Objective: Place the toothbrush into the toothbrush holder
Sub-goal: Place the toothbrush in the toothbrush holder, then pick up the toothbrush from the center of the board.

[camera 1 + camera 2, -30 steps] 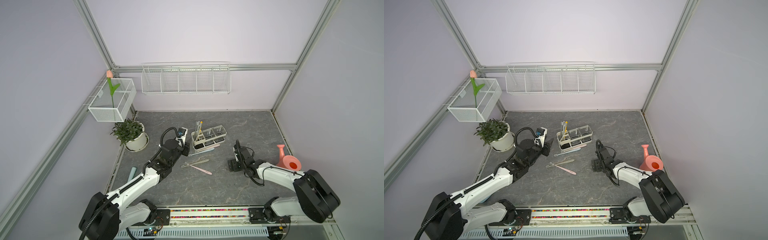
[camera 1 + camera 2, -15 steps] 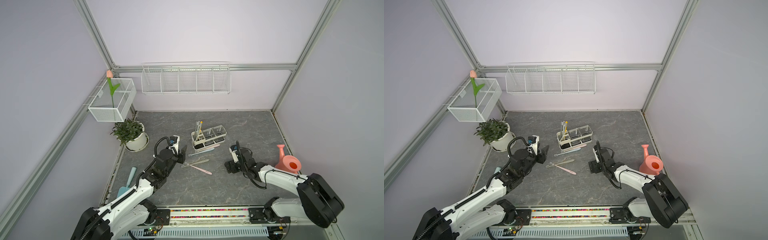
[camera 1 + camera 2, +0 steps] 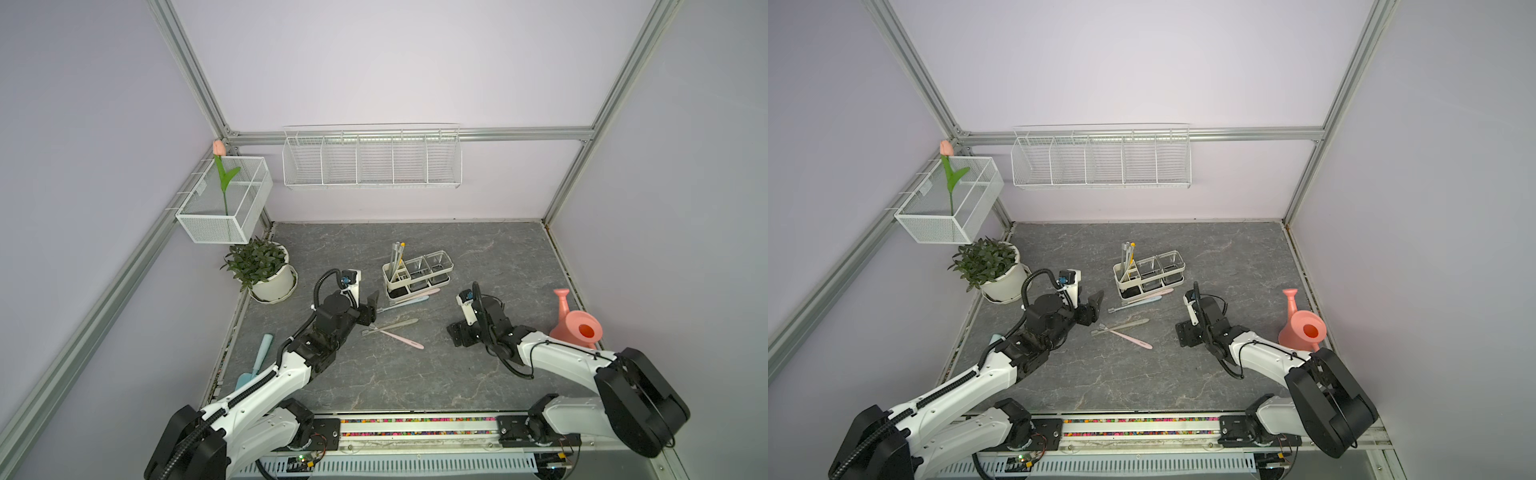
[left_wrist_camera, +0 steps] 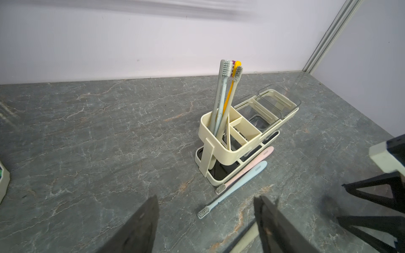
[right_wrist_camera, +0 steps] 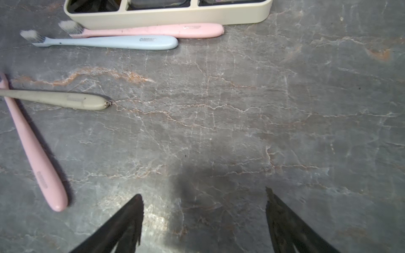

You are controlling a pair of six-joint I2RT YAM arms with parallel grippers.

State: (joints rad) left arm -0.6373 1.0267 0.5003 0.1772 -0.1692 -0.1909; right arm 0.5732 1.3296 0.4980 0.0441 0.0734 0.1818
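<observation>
The cream toothbrush holder (image 3: pixel 417 272) (image 4: pixel 247 131) stands mid-table with several toothbrushes upright in its divided end. A pink toothbrush (image 5: pixel 153 30) and a blue toothbrush (image 4: pixel 241 181) (image 5: pixel 109 42) lie along its front edge. Nearer the front, a beige toothbrush (image 3: pixel 392 325) (image 5: pixel 65 100) crosses a second pink toothbrush (image 3: pixel 401 338) (image 5: pixel 37 157). My left gripper (image 3: pixel 371 308) (image 4: pixel 206 198) is open and empty, just left of the blue brush's head. My right gripper (image 3: pixel 456 336) (image 5: pixel 203 192) is open and empty, low over bare table right of the crossed brushes.
A potted plant (image 3: pixel 266 270) stands at the back left, and a teal trowel (image 3: pixel 255 365) lies by the left edge. A pink watering can (image 3: pixel 575 326) sits at the right edge. White wire baskets (image 3: pixel 372 160) hang on the walls.
My left gripper drew back from the holder toward the front and its jaws opened wider. My right gripper shifted slightly left and forward, staying open.
</observation>
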